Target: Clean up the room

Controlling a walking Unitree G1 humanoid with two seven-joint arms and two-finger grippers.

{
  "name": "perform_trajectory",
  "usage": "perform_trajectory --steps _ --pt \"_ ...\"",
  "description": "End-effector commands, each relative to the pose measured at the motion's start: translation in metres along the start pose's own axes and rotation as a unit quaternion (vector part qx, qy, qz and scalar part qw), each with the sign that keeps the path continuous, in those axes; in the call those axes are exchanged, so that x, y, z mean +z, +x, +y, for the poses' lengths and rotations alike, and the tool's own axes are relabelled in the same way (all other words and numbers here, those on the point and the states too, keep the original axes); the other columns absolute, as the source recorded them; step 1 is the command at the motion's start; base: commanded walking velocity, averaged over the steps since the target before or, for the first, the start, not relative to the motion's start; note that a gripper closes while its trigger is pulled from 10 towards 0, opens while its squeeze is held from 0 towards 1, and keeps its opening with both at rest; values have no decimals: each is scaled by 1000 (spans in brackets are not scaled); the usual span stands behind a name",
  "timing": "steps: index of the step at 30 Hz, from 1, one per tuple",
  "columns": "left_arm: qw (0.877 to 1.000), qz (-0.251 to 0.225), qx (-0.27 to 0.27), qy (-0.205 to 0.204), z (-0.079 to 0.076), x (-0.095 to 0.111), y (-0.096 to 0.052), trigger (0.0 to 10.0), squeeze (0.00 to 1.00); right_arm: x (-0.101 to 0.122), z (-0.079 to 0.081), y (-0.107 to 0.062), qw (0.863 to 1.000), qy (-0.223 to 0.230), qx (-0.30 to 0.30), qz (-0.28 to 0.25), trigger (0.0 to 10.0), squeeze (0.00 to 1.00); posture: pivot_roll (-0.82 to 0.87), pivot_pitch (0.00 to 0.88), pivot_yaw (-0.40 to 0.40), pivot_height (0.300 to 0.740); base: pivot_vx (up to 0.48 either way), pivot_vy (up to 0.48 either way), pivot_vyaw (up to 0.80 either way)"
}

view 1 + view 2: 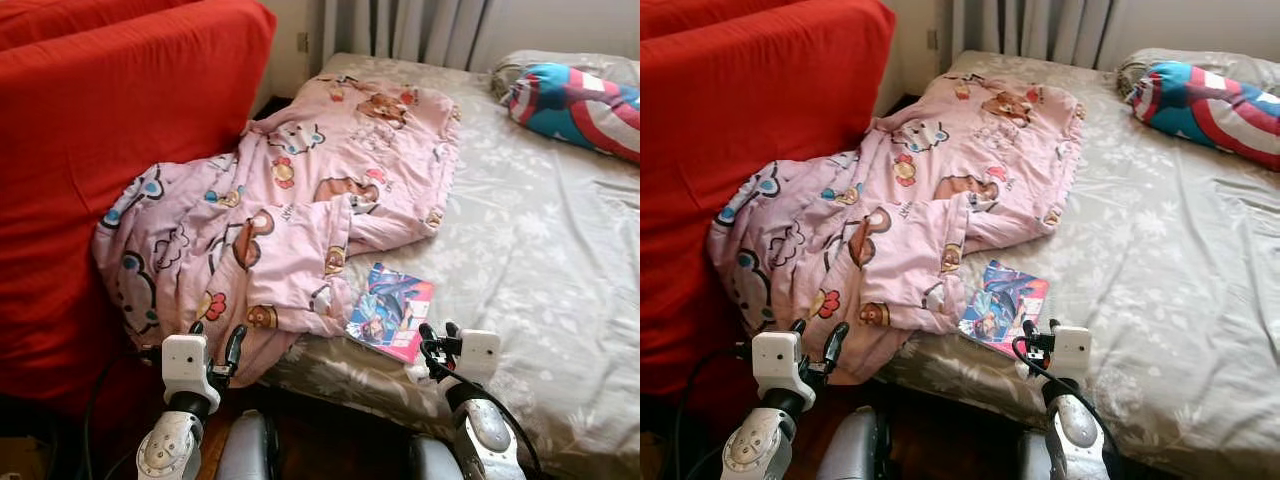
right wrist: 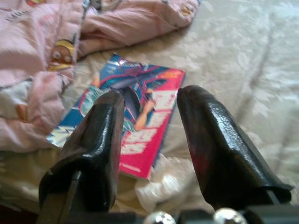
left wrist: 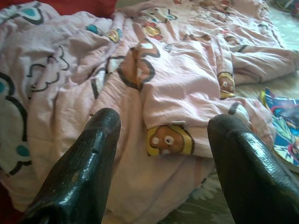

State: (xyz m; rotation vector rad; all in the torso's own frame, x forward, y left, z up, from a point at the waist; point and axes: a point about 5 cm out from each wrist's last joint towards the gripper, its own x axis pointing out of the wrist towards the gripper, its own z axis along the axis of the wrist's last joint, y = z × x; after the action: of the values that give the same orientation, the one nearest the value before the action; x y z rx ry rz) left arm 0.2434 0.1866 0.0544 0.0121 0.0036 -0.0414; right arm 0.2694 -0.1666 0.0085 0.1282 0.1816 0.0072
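My two arms are showing silver, rounded metal casings near the bed (image 1: 560, 300), each one carrying a boxy white camera housing at the wrist. Black cables are looping beside both wrists. My left gripper (image 1: 215, 340) and my right gripper (image 1: 440, 335) are wearing long black fingers (image 3: 79, 172), glossy, thick and tapering to rounded tips, their surface looking slightly scuffed.

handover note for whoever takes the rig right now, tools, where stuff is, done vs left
Left tool: open, empty, at the bed's edge before the pink blanket.
Right tool: open, empty, just short of the magazine.
Blanket lies rumpled across the bed and hangs off against the red sofa. Crumpled white paper lies by the magazine. Striped pillow at the head.
Done: nothing picked up yet.
Left: magazine, paper, straighten blanket.
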Motion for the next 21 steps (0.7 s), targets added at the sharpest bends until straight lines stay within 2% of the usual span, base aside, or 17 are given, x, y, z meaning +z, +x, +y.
perform_trajectory --steps 1,6,15,21 --pt "1000 1 -4 2 0 2 0 10000 0 -4 -2 -1 1000 0 -5 16 10000 0 113 122 -11 604 0 0 0" --pt "1000 1 -3 2 0 2 1 10000 0 -5 0 0 1000 -1 -1 20 10000 0 112 122 -10 579 0 0 0" --pt "1000 2 -4 4 0 2 2 10000 0 -3 2 -2 1000 -8 8 5 10000 0 114 123 -8 579 0 0 0" --pt "1000 2 -6 4 0 2 2 10000 0 -1 9 -2 1000 -7 26 -4 10000 0 115 123 -7 579 0 0 673"
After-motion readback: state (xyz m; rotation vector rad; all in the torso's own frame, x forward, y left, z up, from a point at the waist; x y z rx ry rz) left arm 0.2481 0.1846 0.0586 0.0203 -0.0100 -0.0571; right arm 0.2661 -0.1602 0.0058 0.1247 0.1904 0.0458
